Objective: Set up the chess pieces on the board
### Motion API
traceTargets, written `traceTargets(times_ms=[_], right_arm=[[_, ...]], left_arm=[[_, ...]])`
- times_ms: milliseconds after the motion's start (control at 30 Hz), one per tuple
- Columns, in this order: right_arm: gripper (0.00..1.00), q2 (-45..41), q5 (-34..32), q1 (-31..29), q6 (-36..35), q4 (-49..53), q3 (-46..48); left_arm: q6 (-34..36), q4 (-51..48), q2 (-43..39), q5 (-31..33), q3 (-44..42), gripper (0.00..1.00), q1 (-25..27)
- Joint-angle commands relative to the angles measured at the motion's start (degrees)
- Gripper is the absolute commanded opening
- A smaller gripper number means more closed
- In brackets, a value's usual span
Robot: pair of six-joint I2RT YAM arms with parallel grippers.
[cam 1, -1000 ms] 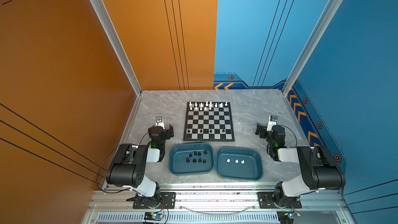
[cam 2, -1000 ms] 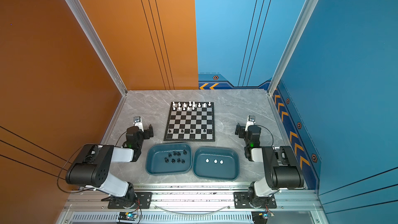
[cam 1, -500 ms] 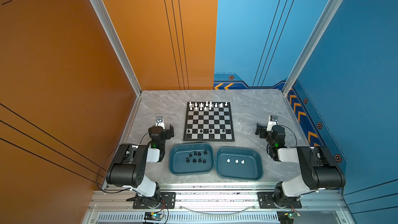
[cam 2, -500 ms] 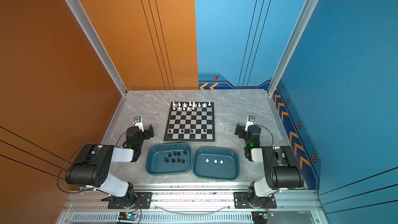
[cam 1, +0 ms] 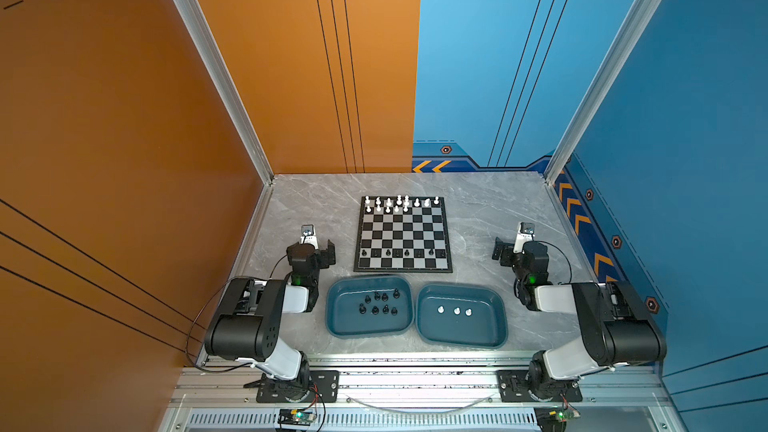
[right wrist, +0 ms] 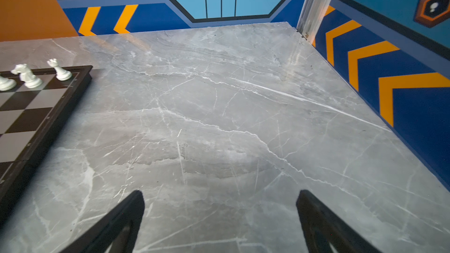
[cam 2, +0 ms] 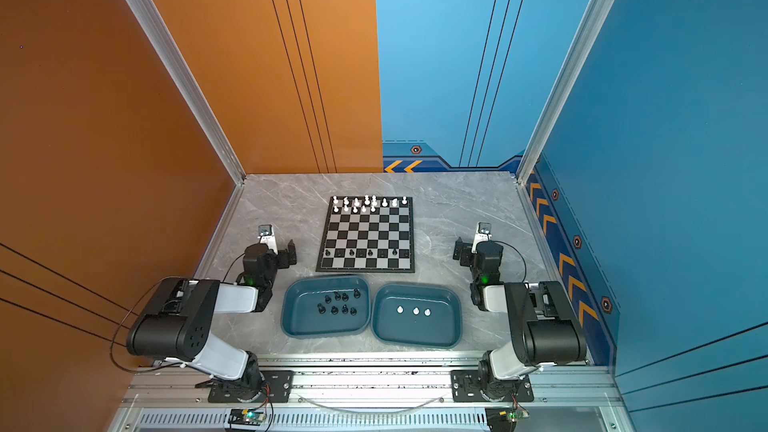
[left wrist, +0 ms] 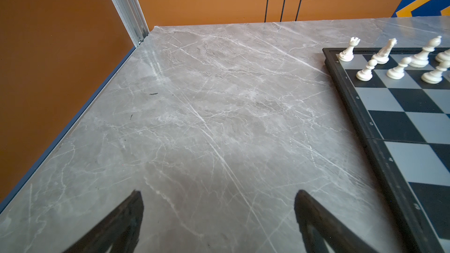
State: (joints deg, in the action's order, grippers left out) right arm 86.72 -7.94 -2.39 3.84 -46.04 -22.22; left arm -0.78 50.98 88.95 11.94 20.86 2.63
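The board lies flat mid-table in both top views. Several white chess pieces stand on its two far rows, and several black ones stand in a row near its front. My left gripper rests open over bare table to the left of the board. My right gripper rests open to the right of it. Nothing sits between either pair of fingers. Each wrist view catches a board edge with white pieces.
Two teal trays sit in front of the board. The left tray holds several loose black pieces. The right tray holds three white pieces. Walls close in the table on the left, right and back.
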Motion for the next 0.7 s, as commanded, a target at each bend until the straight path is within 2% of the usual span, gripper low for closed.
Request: traceTargets(times_ms=[0, 67, 133, 233, 400, 567, 667], right_arm=[[1.00, -5.04, -9.54, -2.08, -0.02, 14.36, -6.79], [1.00, -8.01, -15.45, -2.51, 5.55, 28.64, -14.02], [1.00, -8.79, -22.05, -2.57, 13.46, 44.16, -21.93], [1.00, -7.48, -21.81, -3.10, 16.03, 63.95, -33.69], [1.00, -9.40, -21.84, -9.69, 14.60, 76.94, -38.82], [0.99, -13.22, -19.57, -17.54, 19.39, 93.15, -42.59], [0.92, -16.06, -15.37, -21.51, 23.51, 102.08, -42.36]], left_arm=[[1.72, -5.20, -2.65, 2.68, 3.55, 0.98, 1.28], [1.83, -17.15, -5.90, 3.31, 8.83, 0.98, 1.79], [2.59, -24.44, -8.09, 4.56, 13.15, 0.98, 2.57], [3.34, -29.03, -12.34, 4.50, 17.29, 0.98, 4.21], [1.41, -47.67, -15.54, -1.96, 29.86, 0.98, 7.74], [3.53, -57.14, -19.74, -1.68, 33.63, 0.97, 17.55], [2.04, -64.21, -22.84, -1.06, 34.71, 0.98, 23.13]])
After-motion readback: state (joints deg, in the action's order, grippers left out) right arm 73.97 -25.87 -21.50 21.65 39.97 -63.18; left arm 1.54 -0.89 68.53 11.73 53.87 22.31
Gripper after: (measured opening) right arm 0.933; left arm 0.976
